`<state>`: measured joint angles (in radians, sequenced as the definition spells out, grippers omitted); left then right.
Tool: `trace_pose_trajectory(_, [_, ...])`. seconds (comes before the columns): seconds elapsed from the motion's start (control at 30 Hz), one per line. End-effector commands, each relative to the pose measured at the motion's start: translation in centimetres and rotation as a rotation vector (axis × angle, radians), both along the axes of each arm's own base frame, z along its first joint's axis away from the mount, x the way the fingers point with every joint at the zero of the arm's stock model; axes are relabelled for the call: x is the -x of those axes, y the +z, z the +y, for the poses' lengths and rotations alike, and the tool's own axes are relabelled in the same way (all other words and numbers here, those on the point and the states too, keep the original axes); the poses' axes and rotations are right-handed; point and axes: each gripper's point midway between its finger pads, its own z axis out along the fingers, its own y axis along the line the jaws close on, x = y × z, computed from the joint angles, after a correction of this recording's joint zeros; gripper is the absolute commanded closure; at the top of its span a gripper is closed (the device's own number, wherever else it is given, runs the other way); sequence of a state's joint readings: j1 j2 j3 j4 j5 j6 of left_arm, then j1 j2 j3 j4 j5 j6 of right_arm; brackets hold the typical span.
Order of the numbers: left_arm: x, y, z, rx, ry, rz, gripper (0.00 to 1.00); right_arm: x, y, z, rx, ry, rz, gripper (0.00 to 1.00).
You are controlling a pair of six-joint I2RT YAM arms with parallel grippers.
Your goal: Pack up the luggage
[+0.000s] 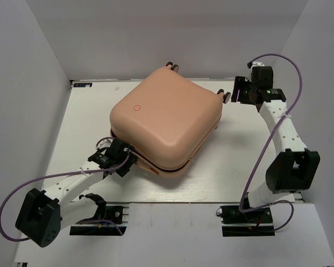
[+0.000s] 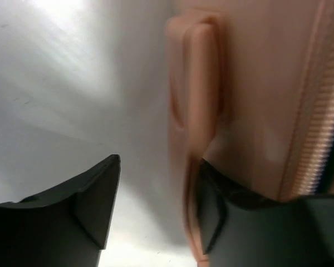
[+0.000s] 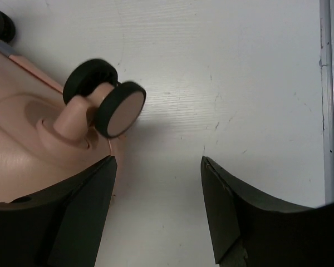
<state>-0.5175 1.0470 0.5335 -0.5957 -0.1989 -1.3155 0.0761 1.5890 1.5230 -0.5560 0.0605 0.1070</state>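
Observation:
The luggage (image 1: 164, 119), a pale pink hard-shell suitcase, lies shut on the white table (image 1: 89, 128), turned at an angle. Its wheels (image 1: 172, 67) point to the back and right. My left gripper (image 1: 128, 161) sits at its near-left edge. In the left wrist view that gripper (image 2: 156, 183) is open beside the suitcase's moulded handle (image 2: 203, 83), whose lower end runs along the right finger (image 2: 239, 222); the zip (image 2: 323, 111) shows at the right. My right gripper (image 1: 234, 94) stands open over bare table (image 3: 158, 183), just right of a double wheel (image 3: 108, 103).
White walls close in the table at the back and both sides. A metal strip (image 3: 328, 100) marks the table's right edge. Purple cables loop from both arms (image 1: 278, 128).

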Motion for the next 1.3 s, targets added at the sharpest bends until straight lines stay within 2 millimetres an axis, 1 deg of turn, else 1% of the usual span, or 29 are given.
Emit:
trace_pose_trajectory(0.0, [-0.5, -1.4, 2.1, -0.096, 0.120, -0.017, 0.38, 2.9, 1.5, -0.4, -0.017, -0.016, -0.033, 0.32])
trace_pose_trajectory(0.03, [-0.5, -1.6, 2.3, -0.105, 0.132, -0.011, 0.43, 3.8, 0.4, -0.4, -0.025, -0.017, -0.010, 0.32])
trace_pose_trajectory(0.1, [-1.1, -1.4, 2.6, -0.116, 0.167, -0.033, 0.56, 5.5, 0.9, 0.0, -0.048, -0.001, -0.032, 0.34])
trace_pose_trajectory(0.13, [-1.3, -1.4, 2.7, -0.121, 0.173, -0.036, 0.60, 6.5, -0.9, 0.1, -0.069, -0.013, 0.014, 0.34])
trace_pose_trajectory(0.17, [-1.5, -1.4, 2.7, -0.125, 0.179, -0.043, 0.64, 7.4, 0.0, 0.3, -0.083, -0.009, -0.013, 0.35])
trace_pose_trajectory(0.2, [-1.8, -1.2, 3.0, -0.138, 0.189, -0.055, 0.72, 8.0, -0.3, 1.2, -0.114, 0.027, -0.001, 0.35])
trace_pose_trajectory(0.23, [-2.4, -0.6, 3.0, -0.150, 0.175, -0.062, 0.77, 9.1, -1.6, 1.4, -0.113, 0.047, 0.031, 0.36])
trace_pose_trajectory(0.27, [-2.9, -0.3, 3.2, -0.162, 0.182, -0.074, 0.84, 10.1, -1.9, 1.6, -0.119, 0.062, 0.053, 0.36])
trace_pose_trajectory(0.3, [-2.5, -0.4, 4.1, -0.210, 0.193, -0.022, 1.00, 11.0, -2.9, 2.2, -0.120, 0.108, 0.086, 0.36])
trace_pose_trajectory(0.33, [-3.6, 0.8, 4.5, -0.218, 0.202, -0.029, 1.00, 11.4, -2.7, 2.5, -0.129, 0.123, 0.086, 0.38])
trace_pose_trajectory(0.37, [-3.2, 0.5, 5.2, -0.257, 0.195, 0.019, 1.00, 12.2, -3.6, 2.5, -0.121, 0.138, 0.114, 0.38])
trace_pose_trajectory(0.4, [-3.1, 0.7, 6.1, -0.290, 0.193, 0.054, 1.00, 12.9, -3.9, 2.6, -0.115, 0.158, 0.112, 0.45])
trace_pose_trajectory(0.43, [-4.6, 2.3, 6.2, -0.292, 0.197, 0.046, 1.00, 13.3, -4.2, 3.0, -0.111, 0.193, 0.113, 0.45])
trace_pose_trajectory(0.47, [-5.1, 2.2, 6.3, -0.306, 0.180, 0.059, 1.00, 13.8, -5.0, 3.6, -0.096, 0.280, 0.115, 0.47])
trace_pose_trajectory(0.5, [-6.1, 3.2, 6.3, -0.299, 0.177, 0.044, 1.00, 14.6, -5.6, 4.2, -0.103, 0.344, 0.118, 0.47])
trace_pose_trajectory(0.53, [-6.5, 3.7, 6.5, -0.300, 0.177, 0.056, 1.00, 14.3, -5.4, 5.2, -0.114, 0.406, 0.075, 0.47])
trace_pose_trajectory(0.57, [-6.8, 3.3, 6.3, -0.305, 0.160, 0.069, 1.00, 15.2, -7.3, 5.4, -0.097, 0.453, 0.097, 0.47])
trace_pose_trajectory(0.63, [-7.2, 3.3, 6.1, -0.303, 0.139, 0.067, 1.00, 15.2, -7.4, 7.1, -0.123, 0.547, 0.065, 0.44])
trace_pose_trajectory(0.7, [-7.6, 3.2, 6.1, -0.301, 0.130, 0.062, 1.00, 15.1, -9.0, 7.8, -0.127, 0.580, 0.098, 0.42])
trace_pose_trajectory(0.73, [-7.7, 3.0, 6.2, -0.296, 0.125, 0.071, 1.00, 13.9, -8.9, 8.4, -0.124, 0.602, 0.055, 0.42])
trace_pose_trajectory(0.8, [-7.8, 2.7, 6.4, -0.279, 0.116, 0.092, 1.00, 13.4, -9.9, 8.9, -0.116, 0.619, 0.060, 0.42])
trace_pose_trajectory(0.83, [-7.8, 2.7, 6.3, -0.268, 0.103, 0.097, 1.00, 12.0, -9.3, 9.9, -0.110, 0.640, -0.012, 0.42])
trace_pose_trajectory(0.9, [-7.4, 2.2, 6.3, -0.256, 0.098, 0.120, 1.00, 11.4, -9.9, 10.0, -0.102, 0.634, -0.035, 0.42])
trace_pose_trajectory(0.93, [-7.1, 2.0, 6.3, -0.251, 0.092, 0.128, 1.00, 9.9, -9.7, 9.7, -0.075, 0.610, -0.081, 0.42])
trace_pose_trajectory(1.0, [-6.3, 1.5, 6.6, -0.259, 0.085, 0.147, 1.00, 9.1, -9.8, 9.4, -0.046, 0.604, -0.106, 0.44])
trace_pose_trajectory(1.07, [-6.0, 1.6, 6.8, -0.264, 0.079, 0.144, 1.00, 8.3, -10.5, 8.5, 0.024, 0.588, -0.089, 0.50])
trace_pose_trajectory(1.13, [-5.0, 1.2, 7.4, -0.275, 0.104, 0.164, 1.00, 7.4, -9.6, 7.7, 0.048, 0.555, -0.062, 0.53])
trace_pose_trajectory(1.17, [-4.8, 1.0, 7.8, -0.282, 0.131, 0.171, 1.00, 6.9, -9.7, 5.3, 0.136, 0.446, -0.027, 0.55])
trace_pose_trajectory(1.27, [-3.4, 0.1, 8.7, -0.284, 0.168, 0.201, 1.00, 6.2, -9.0, 1.0, 0.271, 0.270, -0.021, 0.58])
